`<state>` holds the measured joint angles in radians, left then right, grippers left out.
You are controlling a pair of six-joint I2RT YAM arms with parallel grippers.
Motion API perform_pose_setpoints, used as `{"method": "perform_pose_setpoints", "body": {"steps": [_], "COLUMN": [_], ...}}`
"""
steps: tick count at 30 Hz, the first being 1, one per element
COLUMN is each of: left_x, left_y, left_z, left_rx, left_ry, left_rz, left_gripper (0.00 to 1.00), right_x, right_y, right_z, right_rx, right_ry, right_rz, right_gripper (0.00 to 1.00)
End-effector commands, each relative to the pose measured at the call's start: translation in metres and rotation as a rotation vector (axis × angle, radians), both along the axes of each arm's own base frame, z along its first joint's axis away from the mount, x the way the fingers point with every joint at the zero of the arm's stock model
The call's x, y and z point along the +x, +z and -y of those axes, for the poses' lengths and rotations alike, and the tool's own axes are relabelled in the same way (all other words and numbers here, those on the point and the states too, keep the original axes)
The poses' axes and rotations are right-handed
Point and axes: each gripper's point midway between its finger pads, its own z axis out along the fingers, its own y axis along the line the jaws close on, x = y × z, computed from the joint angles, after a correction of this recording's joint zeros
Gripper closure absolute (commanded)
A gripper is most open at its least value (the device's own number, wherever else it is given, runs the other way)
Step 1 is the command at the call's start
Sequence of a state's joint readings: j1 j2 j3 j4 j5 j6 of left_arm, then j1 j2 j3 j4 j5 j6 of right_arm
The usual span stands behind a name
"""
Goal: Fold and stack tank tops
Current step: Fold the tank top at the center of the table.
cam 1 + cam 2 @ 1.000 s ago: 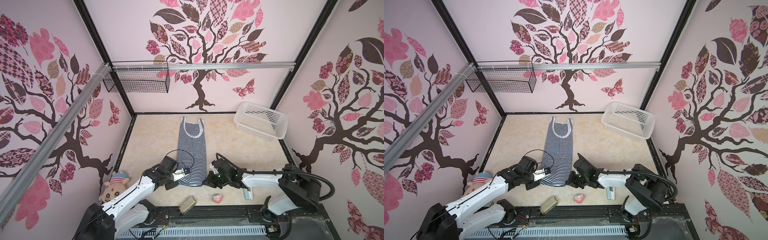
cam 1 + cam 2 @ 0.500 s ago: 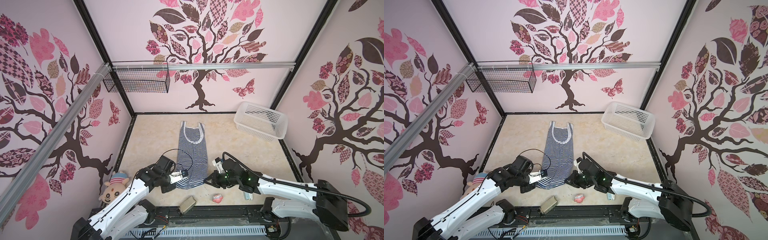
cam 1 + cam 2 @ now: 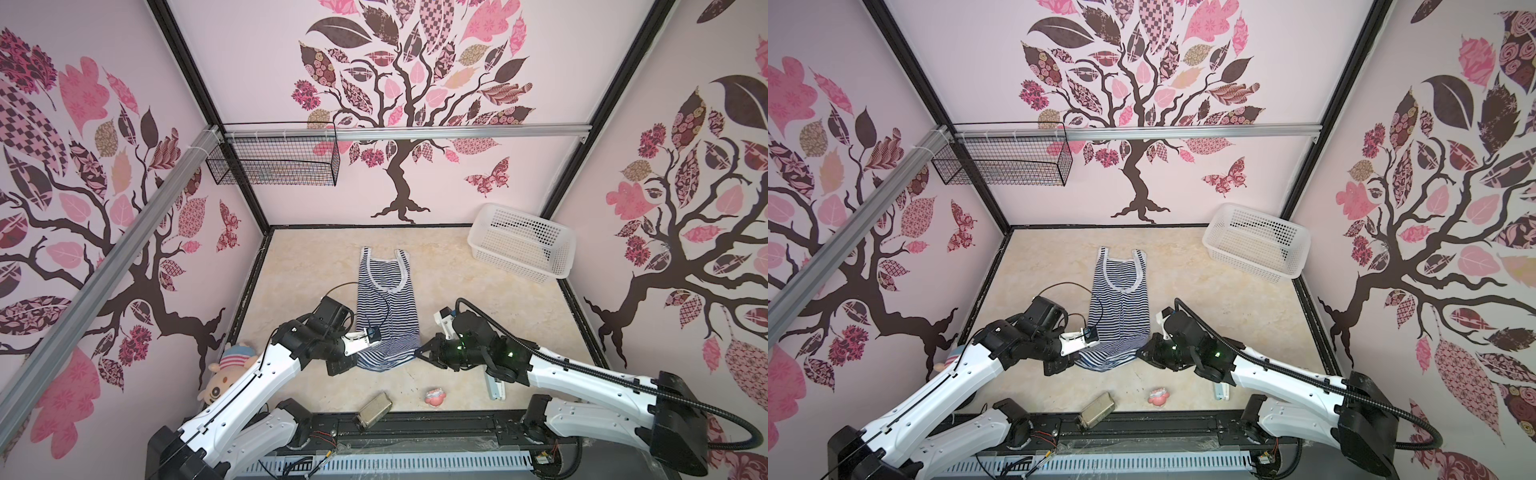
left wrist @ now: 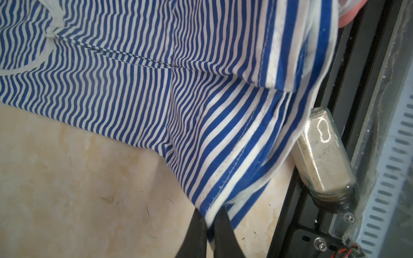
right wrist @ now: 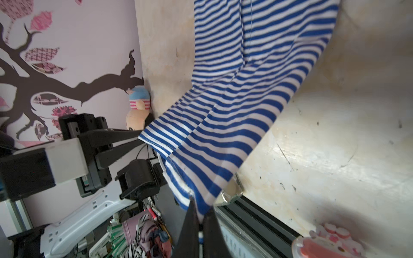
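A navy-and-white striped tank top [image 3: 386, 299] [image 3: 1121, 303] lies lengthwise on the beige table, straps toward the back wall. Its near hem is lifted off the surface and sags between the two grippers. My left gripper [image 3: 358, 360] [image 3: 1077, 361] is shut on the hem's left corner, and in the left wrist view the cloth [image 4: 134, 67] is pinched between the black fingertips of that gripper [image 4: 211, 215]. My right gripper [image 3: 417, 353] [image 3: 1139, 353] is shut on the hem's right corner. In the right wrist view the cloth [image 5: 234, 100] runs into the closed tips of the right gripper [image 5: 202, 214].
A white plastic basket [image 3: 521, 243] stands at the back right and a black wire basket [image 3: 274, 160] hangs on the back left. A plush doll [image 3: 226, 374] leans in the front left corner. A glass jar [image 3: 374, 409], a pink toy [image 3: 435, 395] and a white stapler-like thing [image 3: 494, 386] lie along the front edge.
Both grippers have raised the near hem off the table, and the straps have slid a little toward the front. The right arm has stretched out higher.
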<state>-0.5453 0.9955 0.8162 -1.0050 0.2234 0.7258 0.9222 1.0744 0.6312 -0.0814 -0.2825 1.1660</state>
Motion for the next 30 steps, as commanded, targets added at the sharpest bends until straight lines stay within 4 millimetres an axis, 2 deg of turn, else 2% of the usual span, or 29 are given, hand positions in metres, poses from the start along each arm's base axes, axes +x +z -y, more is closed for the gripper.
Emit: {"method": "perform_pose_setpoints", "body": {"steps": [1, 6, 11, 18, 23, 30], "left_x": [0.027, 0.054, 0.078, 0.126, 0.161, 0.196], "left_y": [0.021, 0.030, 0.037, 0.046, 0.038, 0.026], "left_z": [0.010, 0.011, 0.017, 0.014, 0.008, 0.006], "left_rx": [-0.078, -0.082, -0.088, -0.114, -0.095, -0.084], "left_ry": [0.040, 0.073, 0.088, 0.164, 0.221, 0.265], "left_rz": [0.043, 0.062, 0.105, 0.166, 0.161, 0.137], "left_gripper": [0.91, 0.91, 0.91, 0.92, 0.91, 0.92], "right_x": [0.019, 0.038, 0.060, 0.103, 0.132, 0.169], "right_y": [0.020, 0.035, 0.041, 0.042, 0.036, 0.014], "right_z": [0.006, 0.001, -0.004, 0.007, 0.009, 0.004], "right_rx": [0.019, 0.025, 0.023, -0.005, -0.012, -0.007], "right_ry": [-0.036, -0.043, -0.048, -0.098, -0.105, -0.119], "right_rz": [0.043, 0.076, 0.077, 0.063, 0.052, 0.000], "right_gripper": [1.00, 1.00, 1.00, 1.00, 1.00, 1.00]}}
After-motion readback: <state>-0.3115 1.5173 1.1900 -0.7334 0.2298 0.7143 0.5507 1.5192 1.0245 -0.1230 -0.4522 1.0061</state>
